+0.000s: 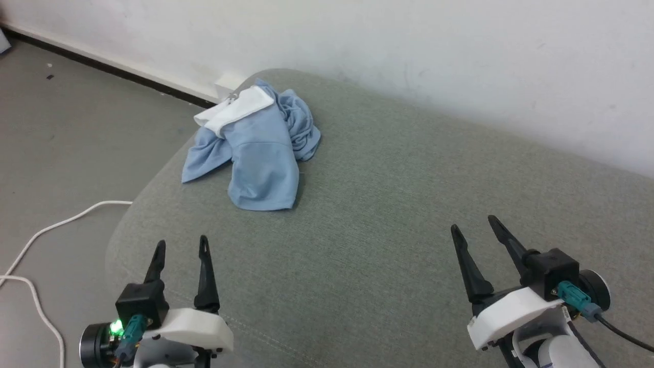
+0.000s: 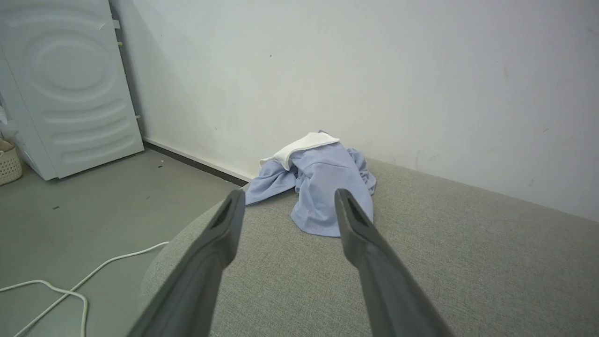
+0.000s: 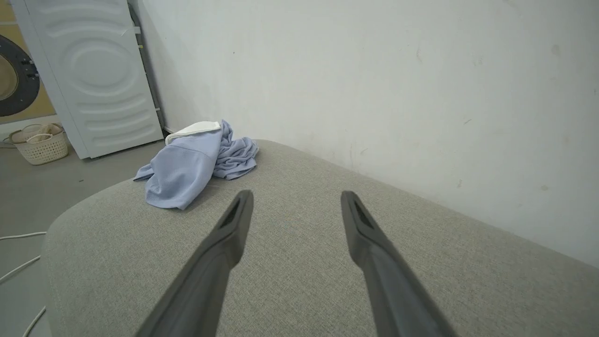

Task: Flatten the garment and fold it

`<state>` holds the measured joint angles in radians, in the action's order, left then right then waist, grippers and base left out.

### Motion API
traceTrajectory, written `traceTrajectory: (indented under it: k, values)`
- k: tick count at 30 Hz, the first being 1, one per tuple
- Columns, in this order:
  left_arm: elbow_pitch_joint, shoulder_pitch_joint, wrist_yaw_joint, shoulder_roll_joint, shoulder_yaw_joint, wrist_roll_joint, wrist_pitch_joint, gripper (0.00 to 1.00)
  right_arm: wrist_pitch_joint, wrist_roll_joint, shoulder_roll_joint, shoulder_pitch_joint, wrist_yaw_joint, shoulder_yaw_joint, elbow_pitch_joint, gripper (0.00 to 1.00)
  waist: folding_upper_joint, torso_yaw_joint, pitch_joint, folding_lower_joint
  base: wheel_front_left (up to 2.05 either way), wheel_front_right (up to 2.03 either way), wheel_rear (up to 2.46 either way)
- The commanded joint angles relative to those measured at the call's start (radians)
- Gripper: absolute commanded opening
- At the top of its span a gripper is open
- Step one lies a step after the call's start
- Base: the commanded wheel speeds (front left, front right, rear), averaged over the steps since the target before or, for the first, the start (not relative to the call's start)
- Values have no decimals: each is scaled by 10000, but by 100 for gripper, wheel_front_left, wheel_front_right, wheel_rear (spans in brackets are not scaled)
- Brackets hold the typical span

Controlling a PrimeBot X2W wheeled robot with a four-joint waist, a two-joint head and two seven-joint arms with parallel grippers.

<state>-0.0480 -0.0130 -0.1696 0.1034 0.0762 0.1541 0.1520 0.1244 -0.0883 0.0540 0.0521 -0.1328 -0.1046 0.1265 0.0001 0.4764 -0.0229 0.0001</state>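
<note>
Grey cushion (image 1: 388,245), white wall (image 1: 409,46), white cable (image 1: 64,221) on floor (image 1: 66,133), washing machine (image 3: 93,79), basket (image 3: 42,146)

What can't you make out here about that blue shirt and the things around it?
The garment, every view: bunched in a heap, its own folds hide its full shape.
The white cable, head view: runs off the left and bottom edges.
The basket, right wrist view: too small to name its contents.
The white appliance, left wrist view: cut by the top and left edges.

One garment (image 1: 260,153), one left claw (image 1: 183,240), one right claw (image 1: 472,222), one cable (image 1: 115,203)
</note>
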Motion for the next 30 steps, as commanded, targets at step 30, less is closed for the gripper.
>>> traceTrajectory:
  k: [30]
  values:
    - [-149, -8, -845, 484, 1, 938, 761, 100, 245, -161, -37, 470, 20, -229, 175, 100, -1, 1289, 381, -1, 0, 0, 0]
